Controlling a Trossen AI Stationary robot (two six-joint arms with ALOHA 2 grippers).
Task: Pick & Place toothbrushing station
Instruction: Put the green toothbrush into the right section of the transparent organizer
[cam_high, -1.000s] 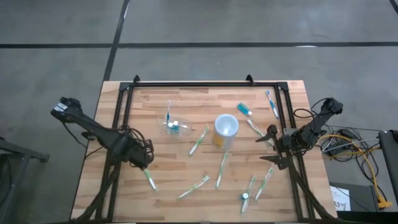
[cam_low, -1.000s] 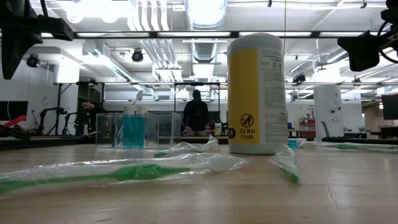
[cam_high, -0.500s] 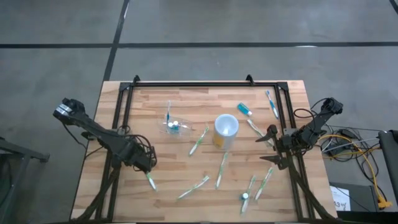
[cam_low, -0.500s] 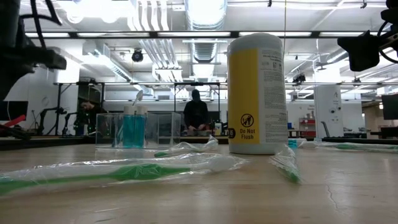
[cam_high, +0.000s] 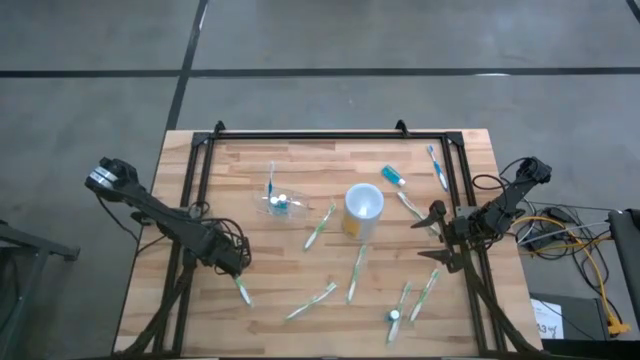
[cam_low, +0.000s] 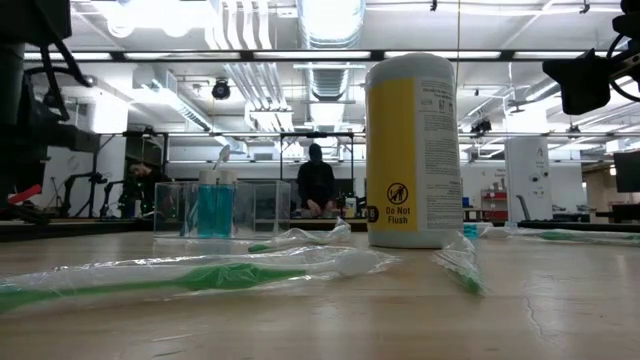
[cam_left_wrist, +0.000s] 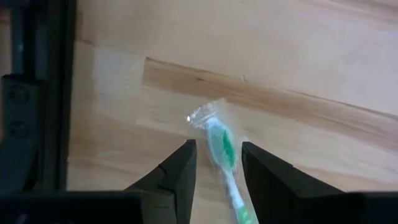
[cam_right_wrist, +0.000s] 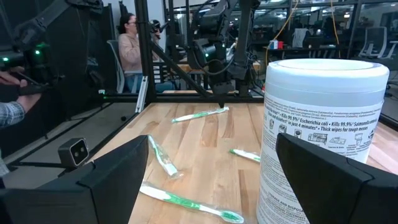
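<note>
Toothbrushing station (cam_high: 279, 201): the clear holder stands on the wood to the left of the yellow canister (cam_high: 362, 208), near it and not touching. In the low view the toothbrushing station (cam_low: 221, 206) sits upright with its mouth up and blue items standing inside. Its longer side runs level across that view. From above it is too faint to give you a firm axis.

Nearest the station, a wrapped toothbrush lies between it and the canister. More wrapped brushes are scattered on the near side of the canister.

Left gripper (cam_high: 236, 270): it is well to the left of the canister and nearer the front edge than the station. In the left wrist view the left gripper (cam_left_wrist: 217, 149) has its fingers (cam_left_wrist: 180, 168) drawn partway in on either side of a wrapped green toothbrush (cam_left_wrist: 221, 148). The handle runs back between them, and I read this as not yet a grip on the brush. The head points forward, away from the wrist.

Right gripper (cam_high: 438, 235): it waits just right of the canister with its fingers spread wide and nothing between them.

Step in hand, as a judgement: one brush is between the left fingers and the grip on it is due.

Your next move calls for:
- closing the left fingers on the brush;
- lifting clear of the loose brushes;
- crossing toward the canister's left side;
- turning the brush end-down over the station's mouth before you let go.

Keep the descent gentle, because the light clear holder may tip.
</note>
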